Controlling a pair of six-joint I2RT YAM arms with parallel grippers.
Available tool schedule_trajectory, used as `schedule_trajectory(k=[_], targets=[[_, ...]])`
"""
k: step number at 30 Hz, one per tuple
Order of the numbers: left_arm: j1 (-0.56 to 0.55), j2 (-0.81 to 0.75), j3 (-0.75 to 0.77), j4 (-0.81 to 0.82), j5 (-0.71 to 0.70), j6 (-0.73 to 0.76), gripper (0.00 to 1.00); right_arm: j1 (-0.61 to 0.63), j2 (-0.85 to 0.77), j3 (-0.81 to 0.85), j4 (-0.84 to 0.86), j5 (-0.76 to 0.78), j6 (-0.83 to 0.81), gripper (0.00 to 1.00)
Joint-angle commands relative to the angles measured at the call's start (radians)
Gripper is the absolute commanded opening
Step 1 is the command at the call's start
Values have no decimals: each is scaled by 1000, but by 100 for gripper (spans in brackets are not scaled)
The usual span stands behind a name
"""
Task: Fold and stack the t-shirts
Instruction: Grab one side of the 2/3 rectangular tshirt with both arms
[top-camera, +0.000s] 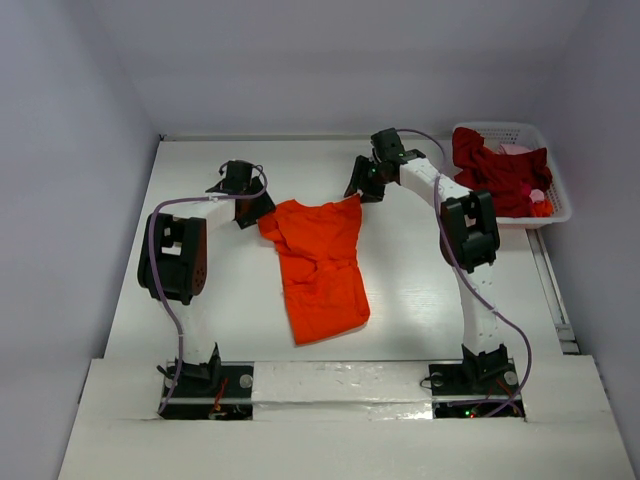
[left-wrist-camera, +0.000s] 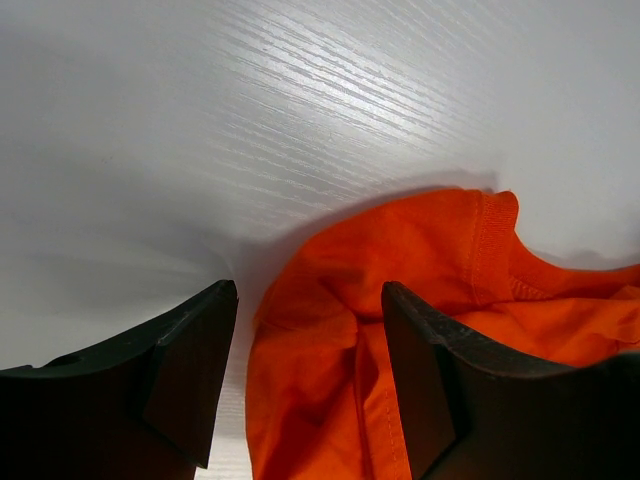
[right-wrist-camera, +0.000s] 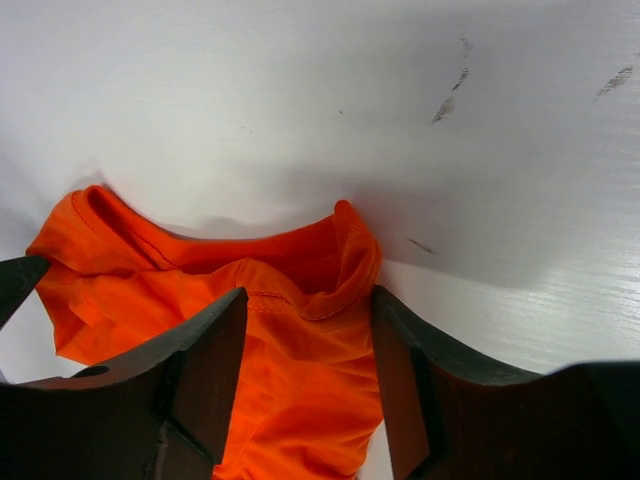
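A bright orange t-shirt (top-camera: 320, 265) lies crumpled in the middle of the white table (top-camera: 420, 290). Its upper edge stretches between my two grippers. My left gripper (top-camera: 252, 207) sits at the shirt's upper left corner, and in the left wrist view it (left-wrist-camera: 308, 300) is open, with bunched orange cloth (left-wrist-camera: 340, 350) between the fingers. My right gripper (top-camera: 362, 188) is at the upper right corner. In the right wrist view it (right-wrist-camera: 309, 300) is open astride a hemmed fold of the shirt (right-wrist-camera: 300, 360). More t-shirts, dark red (top-camera: 495, 170) and one pinkish (top-camera: 516, 150), are heaped in the basket.
A white lattice basket (top-camera: 560, 210) stands at the table's back right corner. A rail (top-camera: 552, 290) runs along the right edge. White walls close in the table at the back and both sides. The arm bases are bolted at the near edge.
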Motion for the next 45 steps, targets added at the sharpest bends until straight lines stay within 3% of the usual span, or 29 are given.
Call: schedule_trajectory(k=[1, 6, 10, 20, 27, 37, 45], targets=[[6, -45, 41, -6, -5, 9, 56, 5, 5, 33, 2, 12, -1, 57], [6, -47, 49, -10, -5, 11, 56, 5, 2, 27, 7, 16, 2, 44], [15, -48, 52, -13, -5, 11, 56, 5, 2, 27, 7, 18, 9, 25], [15, -57, 90, -78, -28, 15, 56, 5, 2, 27, 8, 19, 10, 9], [15, -37, 87, -93, -33, 25, 56, 5, 5, 32, 11, 12, 16, 6], [35, -45, -71, 74, 92, -8, 55, 5, 7, 33, 10, 7, 15, 6], [44, -76, -115, 80, 95, -14, 51, 5, 9, 37, 11, 3, 18, 6]])
